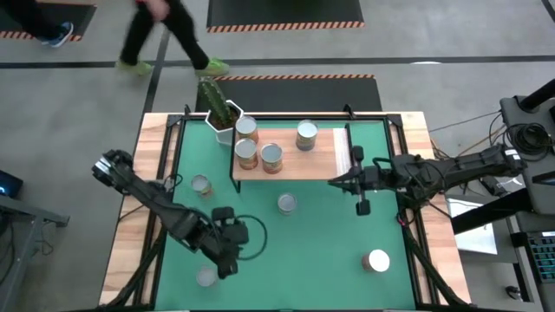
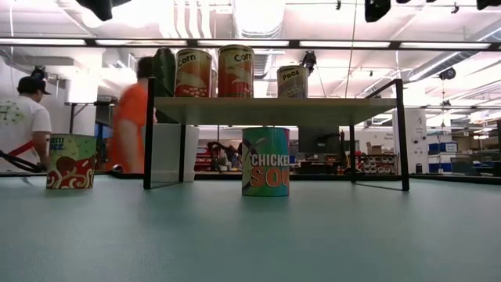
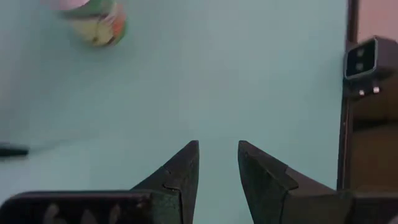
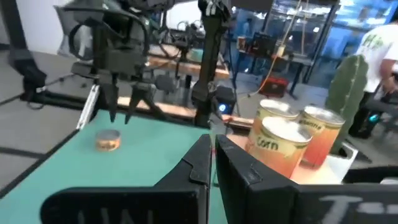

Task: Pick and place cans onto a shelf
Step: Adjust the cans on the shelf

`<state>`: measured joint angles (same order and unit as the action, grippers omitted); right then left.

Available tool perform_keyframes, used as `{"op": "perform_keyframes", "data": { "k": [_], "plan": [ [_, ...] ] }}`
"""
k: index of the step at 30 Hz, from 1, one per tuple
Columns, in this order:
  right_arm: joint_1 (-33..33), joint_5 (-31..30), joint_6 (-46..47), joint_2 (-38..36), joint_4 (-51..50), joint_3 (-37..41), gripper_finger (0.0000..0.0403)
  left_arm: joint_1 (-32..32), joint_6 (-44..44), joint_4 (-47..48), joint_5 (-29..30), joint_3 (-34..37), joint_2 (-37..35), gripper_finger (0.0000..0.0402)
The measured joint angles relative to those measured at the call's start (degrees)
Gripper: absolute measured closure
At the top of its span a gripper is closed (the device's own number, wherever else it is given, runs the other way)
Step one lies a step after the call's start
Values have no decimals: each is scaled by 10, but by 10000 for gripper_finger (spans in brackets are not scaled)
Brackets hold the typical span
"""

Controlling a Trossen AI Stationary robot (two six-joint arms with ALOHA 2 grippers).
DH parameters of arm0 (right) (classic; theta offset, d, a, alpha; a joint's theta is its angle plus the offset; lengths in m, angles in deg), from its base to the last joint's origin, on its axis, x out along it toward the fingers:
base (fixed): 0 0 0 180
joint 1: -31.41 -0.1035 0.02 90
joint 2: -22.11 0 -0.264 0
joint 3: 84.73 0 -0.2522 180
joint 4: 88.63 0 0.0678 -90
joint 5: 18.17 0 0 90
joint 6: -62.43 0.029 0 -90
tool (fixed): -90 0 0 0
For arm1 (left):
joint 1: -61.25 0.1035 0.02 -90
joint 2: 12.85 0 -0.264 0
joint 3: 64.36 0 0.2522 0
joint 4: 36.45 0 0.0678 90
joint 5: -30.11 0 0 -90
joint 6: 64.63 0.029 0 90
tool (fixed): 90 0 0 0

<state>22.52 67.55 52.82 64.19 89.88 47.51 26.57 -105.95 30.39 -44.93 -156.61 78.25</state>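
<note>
Cans [image 2: 214, 72] partly behind shelf [image 2: 274, 110] edge

Bright ceiling lights [image 2: 258, 16], grey floor [image 1: 434, 35].

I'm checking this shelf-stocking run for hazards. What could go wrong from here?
1. Three of the four metal cans on the light-wood shelf stand tightly clustered beside the white cactus pot; placing another there might topple one.
2. The left gripper, jaws slightly apart and empty, hovers beside a silver-topped can; a misjudged descent could tip it.
</note>
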Motion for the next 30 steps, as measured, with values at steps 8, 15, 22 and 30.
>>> {"op": "perform_keyframes", "data": {
  "k": [8, 15, 22, 30],
  "plan": [
    [-53, -2, 92, -9, -83, 0, 390, 0, 94, -13, 25, -15, 42, 308],
    [-89, -2, 204, 5, -147, -11, 390, 0, 144, -29, 176, -6, 35, 308],
    [-123, -2, 307, 46, -307, -96, 390, 19, 203, -77, 304, -5, 35, 308],
    [-179, -6, 439, 106, -540, -222, 390, 88, 356, -173, 310, 9, 35, 308]
  ]
}}
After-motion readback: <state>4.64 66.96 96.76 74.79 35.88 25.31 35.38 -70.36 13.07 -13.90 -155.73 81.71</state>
